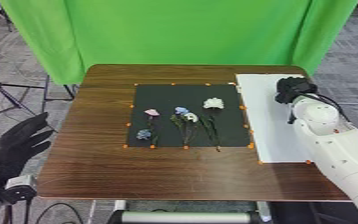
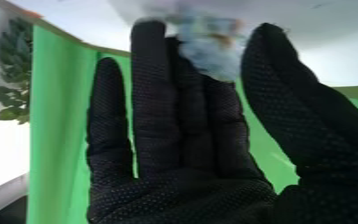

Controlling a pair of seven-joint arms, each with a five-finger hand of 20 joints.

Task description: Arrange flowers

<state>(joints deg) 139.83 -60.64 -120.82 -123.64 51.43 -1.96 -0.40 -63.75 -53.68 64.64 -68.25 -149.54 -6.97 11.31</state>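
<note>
In the head view, the right robot hand (image 1: 293, 91) is over the upper part of the white sheet (image 1: 273, 135) at the desk's (image 1: 113, 175) right side. In the wrist view, the right robot hand (image 2: 180, 195) is open, its fingers straight, with a blurry pale-blue flower (image 2: 213, 50) between fingertips and thumb; whether they touch it, I can't tell. The left robot hand (image 1: 14, 147) is open at the frame's left edge. Mid-frame, a black mat (image 1: 162, 96) carries a pink flower (image 1: 152, 112), blue flowers (image 1: 182, 110) and white flowers (image 1: 214, 103).
</note>
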